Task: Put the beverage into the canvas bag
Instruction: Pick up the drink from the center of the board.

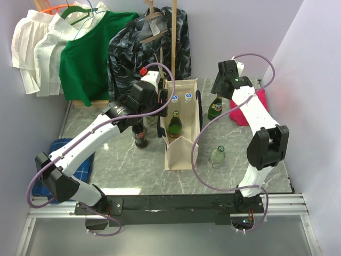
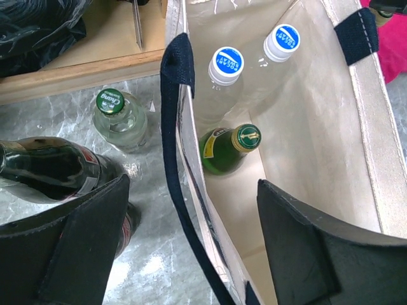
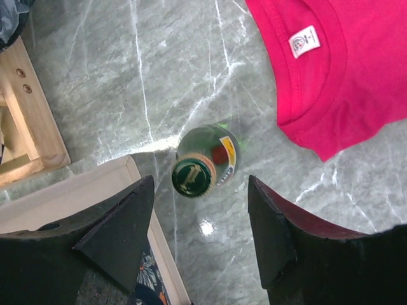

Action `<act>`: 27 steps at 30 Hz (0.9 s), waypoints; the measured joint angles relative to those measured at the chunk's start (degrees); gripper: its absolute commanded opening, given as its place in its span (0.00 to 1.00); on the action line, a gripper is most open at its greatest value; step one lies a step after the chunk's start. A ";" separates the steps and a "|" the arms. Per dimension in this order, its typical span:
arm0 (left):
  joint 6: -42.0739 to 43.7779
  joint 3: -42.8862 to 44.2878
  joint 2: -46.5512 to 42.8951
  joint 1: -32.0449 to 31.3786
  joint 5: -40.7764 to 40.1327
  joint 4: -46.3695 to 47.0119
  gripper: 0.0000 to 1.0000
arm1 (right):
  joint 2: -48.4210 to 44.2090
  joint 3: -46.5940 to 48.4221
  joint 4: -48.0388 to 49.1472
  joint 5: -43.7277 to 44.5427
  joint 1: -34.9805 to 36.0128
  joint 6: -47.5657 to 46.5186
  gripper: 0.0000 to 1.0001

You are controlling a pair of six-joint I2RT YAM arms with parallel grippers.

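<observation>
The cream canvas bag (image 1: pixel 180 154) with navy handles (image 2: pixel 177 63) stands upright mid-table. Inside it are two clear bottles with blue-and-white caps (image 2: pixel 227 63) and a green glass bottle (image 2: pixel 232 146). My left gripper (image 2: pixel 193 184) hangs open over the bag's left rim, one finger outside and one over the inside, holding nothing. Another green beverage bottle (image 3: pixel 200 165) stands on the table right of the bag (image 1: pixel 216 106). My right gripper (image 3: pixel 200 181) is open just above its cap, with the fingers (image 3: pixel 127 216) either side and not touching it.
A dark cola bottle (image 2: pixel 57 171) and a clear green-capped bottle (image 2: pixel 117 117) stand left of the bag. Another clear bottle (image 1: pixel 217 156) stands at the front right. A red shirt (image 3: pixel 343 76) lies at the right and a blue cloth (image 1: pixel 69 154) at the left. A wooden rack (image 3: pixel 25 121) with hanging clothes is behind.
</observation>
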 measured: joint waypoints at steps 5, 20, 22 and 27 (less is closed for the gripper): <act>0.20 0.20 0.50 0.00 -0.46 -0.02 0.89 | 2.38 1.81 0.00 -0.63 -0.11 0.00 0.66; 0.48 0.20 0.57 0.02 -0.98 0.00 0.91 | 4.72 2.45 -0.04 -1.42 -0.13 0.07 0.54; 0.48 0.20 0.57 0.09 -0.98 0.00 0.91 | 4.79 2.47 -0.11 -1.42 -0.13 0.07 0.54; 0.46 0.20 0.57 0.15 -0.98 0.00 0.91 | 5.57 2.47 -0.24 -1.44 -0.13 0.09 0.54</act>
